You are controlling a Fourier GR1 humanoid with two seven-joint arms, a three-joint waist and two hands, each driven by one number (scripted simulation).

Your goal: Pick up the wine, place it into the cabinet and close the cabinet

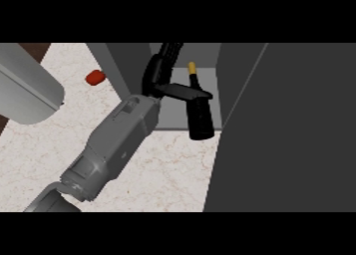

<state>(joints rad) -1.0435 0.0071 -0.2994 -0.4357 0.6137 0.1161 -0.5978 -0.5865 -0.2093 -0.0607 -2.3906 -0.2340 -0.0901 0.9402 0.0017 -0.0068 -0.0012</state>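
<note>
Even, soft light on the pale counter (pixel 166 164); dim, shaded cabinet (pixel 202 55) interior; no glare, faint shadows.

— What sort of place are we looking at?
— A kitchen: a marble-patterned counter (pixel 173 164) is stretching below, and a grey cabinet (pixel 283 129) is standing open, showing a wine bottle (pixel 198 107).

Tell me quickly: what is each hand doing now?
Left hand: open beside the dark wine bottle with yellow cap, at the grey cabinet.
Right hand: not in view.
</note>
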